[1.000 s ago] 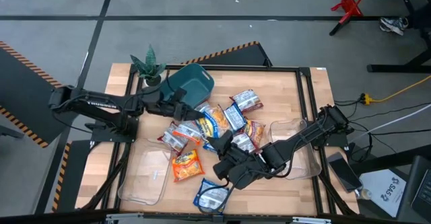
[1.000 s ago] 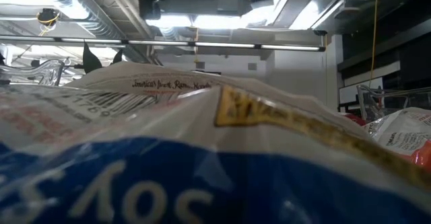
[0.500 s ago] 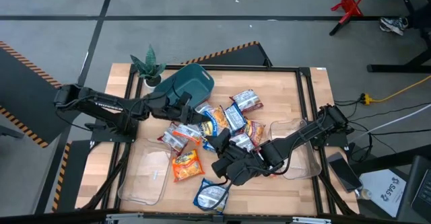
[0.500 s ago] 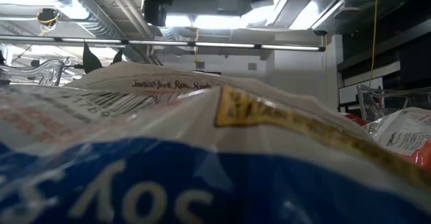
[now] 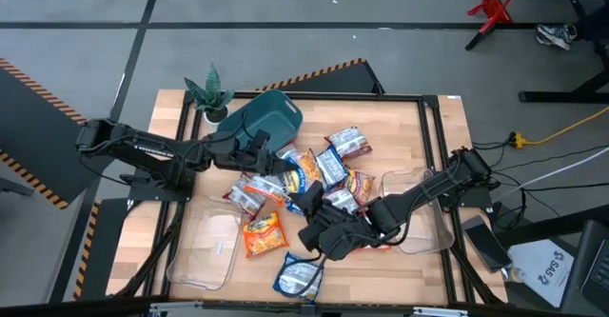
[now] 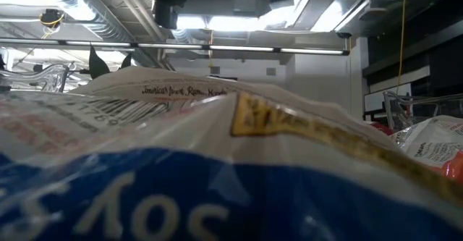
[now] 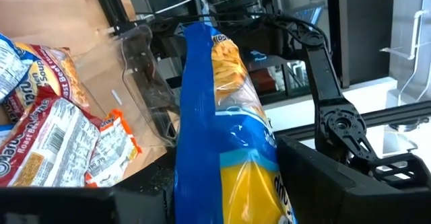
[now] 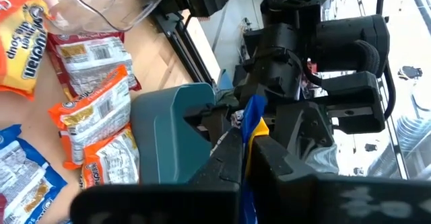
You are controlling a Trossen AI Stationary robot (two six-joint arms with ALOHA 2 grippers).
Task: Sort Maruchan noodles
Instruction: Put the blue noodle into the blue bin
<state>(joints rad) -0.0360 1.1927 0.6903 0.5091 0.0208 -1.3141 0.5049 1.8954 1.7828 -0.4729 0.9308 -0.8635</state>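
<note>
Several Maruchan noodle packets (image 5: 333,169) in orange, red-white and blue-white wrappers lie piled at the table's middle. My left gripper (image 5: 278,162) (image 7: 225,183) reaches in from the left and is part open around a blue-and-yellow packet (image 5: 296,172) (image 7: 219,109). My right gripper (image 5: 309,212) (image 8: 248,163) comes from the right and is shut on a blue-and-yellow packet edge (image 8: 252,120). It looks like the far end of that same packet. One orange packet (image 5: 264,233) and one blue-white packet (image 5: 300,279) lie apart near the near edge; the latter (image 6: 217,168) fills the low view. My left gripper has the blue-and-yellow packet between its two open fingers at the packet's near end (image 7: 222,173), coming level from the table's left. The packet stands on edge and stretches away toward the right arm. My right gripper pinches a thin blue-and-yellow edge (image 8: 249,140) between its nearly closed fingers, slanting in from the table's near right. The strip runs on toward the left gripper beyond the teal bin.
A teal bin (image 5: 266,117) stands upright at the far left beside a small plant (image 5: 209,93). Clear trays sit at the near left (image 5: 205,246) and at the right (image 5: 419,212), the right arm reaching over the latter. A black frame borders the table.
My left gripper has moved a little toward the table's right, closer to the right gripper and the blue-and-yellow packet it holds. The right gripper has kept almost still.
</note>
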